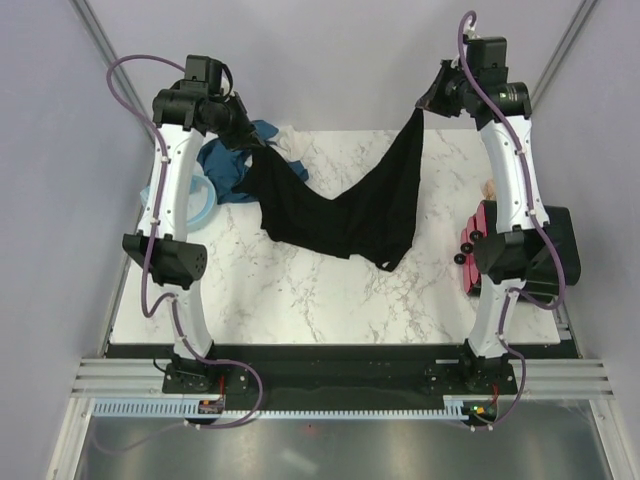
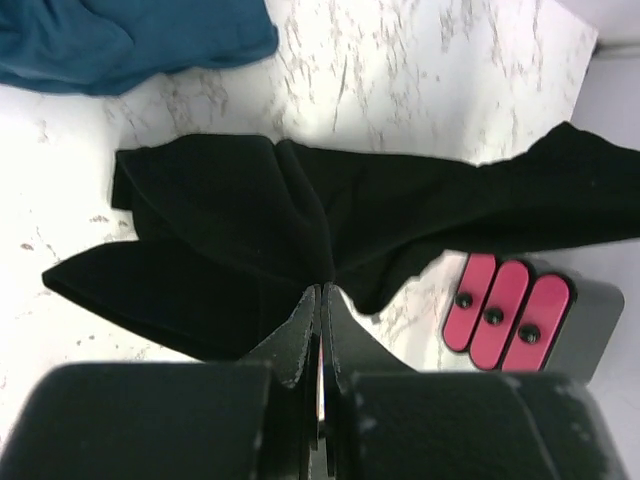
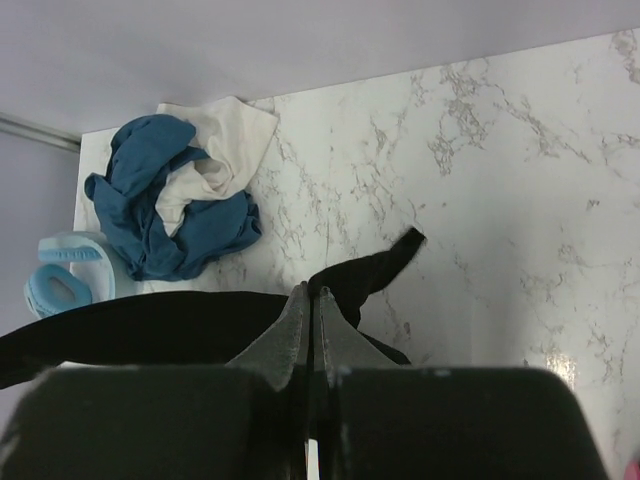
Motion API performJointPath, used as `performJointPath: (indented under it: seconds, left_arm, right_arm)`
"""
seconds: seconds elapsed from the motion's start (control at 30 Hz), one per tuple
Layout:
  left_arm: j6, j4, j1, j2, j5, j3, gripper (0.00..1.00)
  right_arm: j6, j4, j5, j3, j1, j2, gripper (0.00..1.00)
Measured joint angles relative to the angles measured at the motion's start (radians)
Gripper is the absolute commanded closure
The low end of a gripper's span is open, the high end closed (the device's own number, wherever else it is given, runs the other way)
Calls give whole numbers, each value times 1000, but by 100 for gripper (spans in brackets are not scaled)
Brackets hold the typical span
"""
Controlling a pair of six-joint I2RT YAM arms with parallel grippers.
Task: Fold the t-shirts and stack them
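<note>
White marble table (image 1: 300, 300): a soft black t-shirt (image 1: 345, 215) hangs sagging over its far half, pinched at either end by the closed left gripper (image 2: 320, 300) and right gripper (image 3: 310, 300). Spreading seems to be the step in hand; the next move calls for laying it flat. Crumpled teal-blue and white shirts (image 1: 230, 165) lie at the far left corner.

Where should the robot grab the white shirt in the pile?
Probably pinch the white shirt by its flat corner, from above on its open side: that corner sticks out free, while the rest is tangled in the teal-blue shirt.
</note>
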Motion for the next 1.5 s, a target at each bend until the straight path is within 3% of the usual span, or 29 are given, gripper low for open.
performJointPath:
  seconds: [0.13,0.33,0.47,0.6,0.77,0.9,1.0,1.07,1.27,1.5]
  left_arm:
    - [23,25,-17,-98,14,-156,98]
    - [30,64,-58,-468,-30,-655,98]
    - [30,44,-59,-679,-66,-818,98]
    - [30,48,-60,-729,-93,-807,98]
    - [31,67,-60,-530,-106,-590,98]
    - [31,63,-60,-266,-116,-303,98]
    - [31,77,-57,-69,-108,-48,98]
    - [30,88,-55,2,-96,35,98]
    - [31,106,-56,-33,-82,-5,98]
    - [53,96,-60,-361,-112,-314,98]
  right_arm:
    - [5,25,-42,-129,-11,-68,100]
    - [6,2,-52,-442,7,-334,100]
    - [5,-55,-49,-504,8,-533,100]
    - [5,-71,-42,-490,8,-635,100]
    - [11,-57,-42,-426,8,-583,100]
    - [15,-37,-37,-292,8,-383,100]
    - [34,-32,-43,-99,5,-184,100]
    - [60,-3,-61,-8,0,-89,100]
    - [129,101,-99,-36,-13,-87,100]
    - [140,161,-97,-275,-25,-390,100]
